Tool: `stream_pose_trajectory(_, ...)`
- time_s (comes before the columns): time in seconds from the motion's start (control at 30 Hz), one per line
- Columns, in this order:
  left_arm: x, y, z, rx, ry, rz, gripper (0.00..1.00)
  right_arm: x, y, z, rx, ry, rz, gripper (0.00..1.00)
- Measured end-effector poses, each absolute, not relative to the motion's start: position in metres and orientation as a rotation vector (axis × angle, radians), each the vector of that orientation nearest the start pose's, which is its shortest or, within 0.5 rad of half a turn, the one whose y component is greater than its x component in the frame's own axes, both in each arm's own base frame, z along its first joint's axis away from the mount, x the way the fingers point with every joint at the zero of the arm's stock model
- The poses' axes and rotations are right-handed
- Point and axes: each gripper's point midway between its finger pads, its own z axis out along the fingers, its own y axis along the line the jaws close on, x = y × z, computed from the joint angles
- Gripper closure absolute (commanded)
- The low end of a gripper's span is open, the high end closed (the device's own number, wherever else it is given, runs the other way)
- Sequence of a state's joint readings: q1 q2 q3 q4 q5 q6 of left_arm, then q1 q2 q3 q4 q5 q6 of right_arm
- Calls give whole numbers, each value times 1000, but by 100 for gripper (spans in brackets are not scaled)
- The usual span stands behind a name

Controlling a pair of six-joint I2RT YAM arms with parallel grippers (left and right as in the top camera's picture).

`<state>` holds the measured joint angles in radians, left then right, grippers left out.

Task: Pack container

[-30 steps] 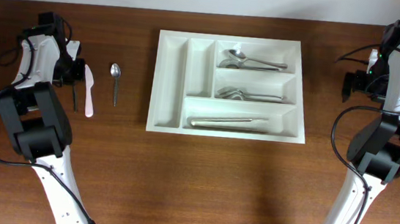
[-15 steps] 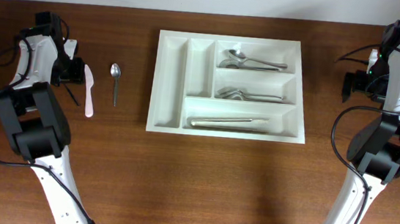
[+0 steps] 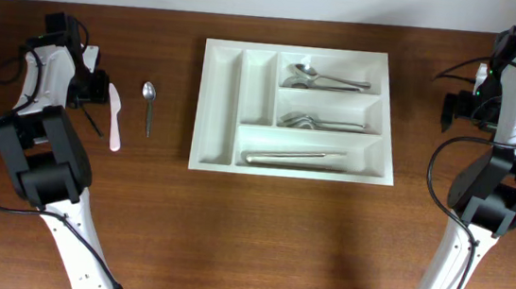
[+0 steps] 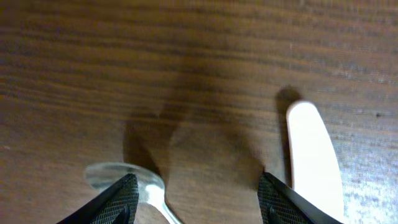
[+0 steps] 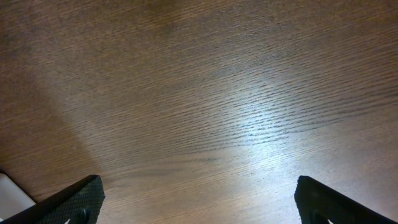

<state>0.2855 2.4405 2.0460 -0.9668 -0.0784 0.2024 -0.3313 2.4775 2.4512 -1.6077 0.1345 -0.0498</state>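
The container (image 3: 215, 112), a white five-compartment tray, lies in the middle of the table. Metal cutlery fills its three long slots (image 3: 326, 78); the two narrow upright slots are bare. At the far left my left gripper (image 3: 89, 102) (image 4: 199, 196) stands open just above the wood. A metal spoon (image 4: 127, 175) lies by its left finger (image 4: 118, 200), with the handle running in between the fingers. A white plastic knife (image 3: 115, 117) (image 4: 314, 155) lies just outside the right finger. A second spoon (image 3: 148, 105) lies further right. My right gripper (image 3: 453, 108) (image 5: 199, 199) is open over bare wood.
The spoon under my left gripper shows as a thin dark line (image 3: 95, 123) from above. A white corner (image 5: 12, 193) sits at the lower left edge of the right wrist view. Wood stretches between the tray and both arms.
My left gripper went from shut to open and shifted slightly across the table. The thin spoon under it tilted a little. The right arm has not moved.
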Motion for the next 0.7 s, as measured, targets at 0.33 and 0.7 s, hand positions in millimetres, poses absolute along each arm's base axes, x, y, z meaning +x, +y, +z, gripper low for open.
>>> stream_pose_trajectory(0.33,502,173,5,-211,2907,172,36,426,-171,86,446,3192,-194,1)
stream_pose_trajectory(0.7,506,190,7,-297,2860,37,36,426,-171,86,446,3192,-194,1)
